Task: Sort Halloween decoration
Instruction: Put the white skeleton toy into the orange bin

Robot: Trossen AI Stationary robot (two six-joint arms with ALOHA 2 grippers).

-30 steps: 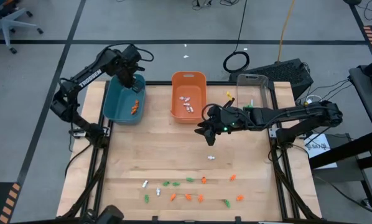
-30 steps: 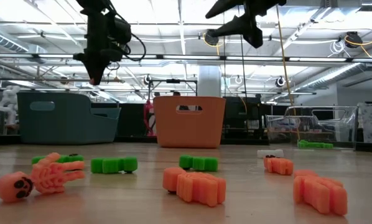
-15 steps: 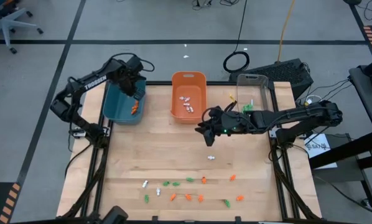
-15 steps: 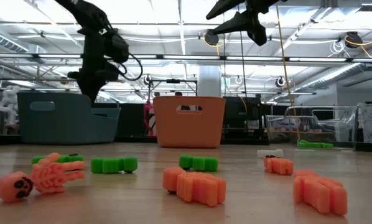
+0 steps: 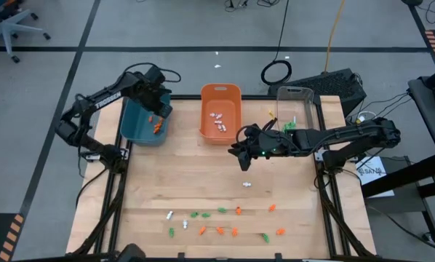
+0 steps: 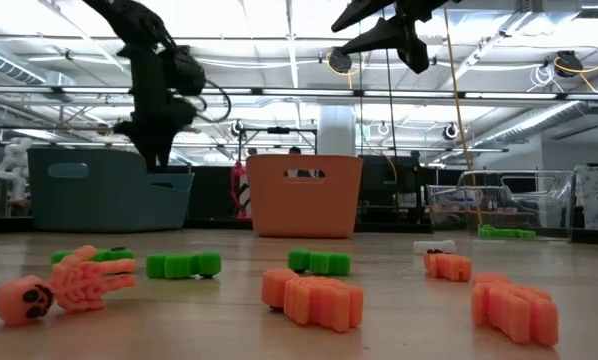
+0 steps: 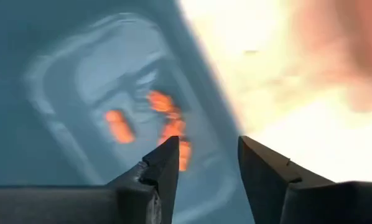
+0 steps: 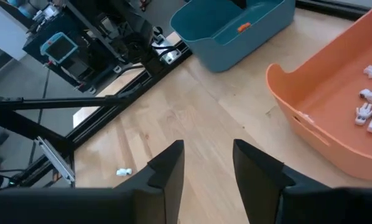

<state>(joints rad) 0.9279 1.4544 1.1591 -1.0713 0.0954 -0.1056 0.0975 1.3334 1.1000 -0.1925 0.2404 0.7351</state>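
Observation:
Halloween decoration pieces in orange, green and white lie scattered (image 5: 221,222) near the table's front edge, and one white piece (image 5: 246,184) lies alone mid-table. My left gripper (image 5: 153,110) hangs open over the teal bin (image 5: 130,129), fingers pointing down, with nothing between them (image 7: 208,140). Orange pieces (image 7: 170,121) lie on the bin's floor below it. My right gripper (image 5: 243,161) hovers open and empty (image 8: 208,146) above the table, just in front of the orange bin (image 5: 220,90), which holds white pieces (image 5: 218,121).
A clear bin (image 5: 297,102) with green pieces (image 5: 289,125) stands at the far right, beside the right arm. The three bins line the table's far edge. Bare wood lies between the bins and the scattered pieces.
My left gripper has sunk toward the teal bin, tipped steeper and opened. One more orange piece now shows on the bin's floor beneath it.

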